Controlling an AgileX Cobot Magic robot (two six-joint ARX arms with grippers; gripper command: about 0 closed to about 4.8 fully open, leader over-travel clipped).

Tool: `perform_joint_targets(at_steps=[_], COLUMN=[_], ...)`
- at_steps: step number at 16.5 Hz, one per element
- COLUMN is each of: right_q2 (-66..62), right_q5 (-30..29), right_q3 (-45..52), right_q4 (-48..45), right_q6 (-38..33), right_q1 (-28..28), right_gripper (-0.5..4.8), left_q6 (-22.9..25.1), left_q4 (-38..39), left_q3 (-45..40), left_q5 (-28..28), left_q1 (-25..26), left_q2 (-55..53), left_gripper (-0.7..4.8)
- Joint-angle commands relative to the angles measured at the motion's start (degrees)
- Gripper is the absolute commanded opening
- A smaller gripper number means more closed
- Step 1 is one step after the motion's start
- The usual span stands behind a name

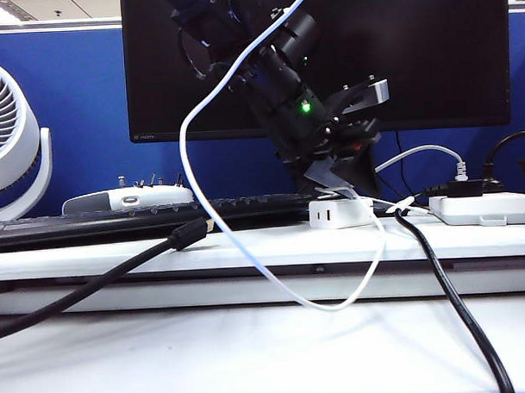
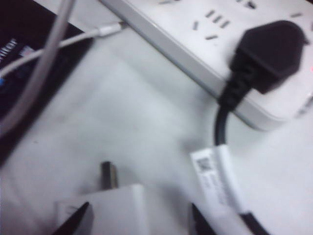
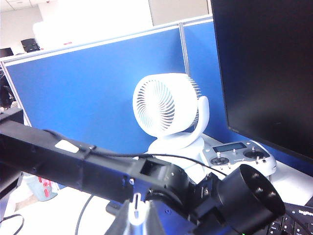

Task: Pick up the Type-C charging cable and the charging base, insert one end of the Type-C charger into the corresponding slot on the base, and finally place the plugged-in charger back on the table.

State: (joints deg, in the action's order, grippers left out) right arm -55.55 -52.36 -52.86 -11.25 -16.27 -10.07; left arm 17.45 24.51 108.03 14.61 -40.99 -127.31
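- Left gripper [image 2: 137, 220] hangs over the charging base [image 1: 339, 214], a small smooth white plastic block on the table [image 1: 247, 246] ledge; jaws spread wide either side of it.
- Glossy white Type-C charging cable [image 1: 193, 177] loops downward, its end pinched in the right gripper [image 3: 136, 208].
- Flat white power strip [image 2: 195, 44] holds a black plug [image 2: 266, 56].

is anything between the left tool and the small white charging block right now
Nothing visible. The left tool hangs open right over the small white rectangular charging block, a finger on each side of it. The black plug in the white power strip sits off to the side.
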Motion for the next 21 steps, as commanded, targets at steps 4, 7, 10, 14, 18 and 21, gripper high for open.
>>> perform_joint_targets(at_steps=[4, 7, 10, 14, 18, 21], right_q2=[0.15, 0.15, 0.15, 0.17, 0.17, 0.17], right_q5=[-0.26, -0.26, -0.26, -0.28, -0.31, -0.31], right_q3=[-0.28, -0.28, -0.28, -0.28, -0.28, -0.28], right_q4=[-0.79, -0.81, -0.83, -0.83, -0.81, -0.81], right_q6=[-0.44, -0.42, -0.44, -0.44, -0.44, -0.42], right_q1=[-0.13, -0.13, -0.13, -0.13, -0.13, -0.13], right_gripper=[-0.01, 0.0, 0.0, 0.0, 0.0, 0.0], left_q6=[3.63, 3.08, 2.51, 1.4, 1.38, 0.92], left_q4=[7.32, 10.67, 12.11, 13.73, 11.58, 9.77], left_q3=[-0.33, -0.33, -0.33, -0.33, -0.2, -0.15], left_q5=[-6.95, -8.2, -8.17, -6.91, -6.75, -4.13], left_q1=[-0.48, -1.01, -1.29, -1.29, -1.27, -1.27], left_q2=[-1.14, -1.14, -1.14, -1.16, -1.14, -1.01], left_gripper=[2.42, 2.42, 2.49, 3.14, 1.22, 0.46])
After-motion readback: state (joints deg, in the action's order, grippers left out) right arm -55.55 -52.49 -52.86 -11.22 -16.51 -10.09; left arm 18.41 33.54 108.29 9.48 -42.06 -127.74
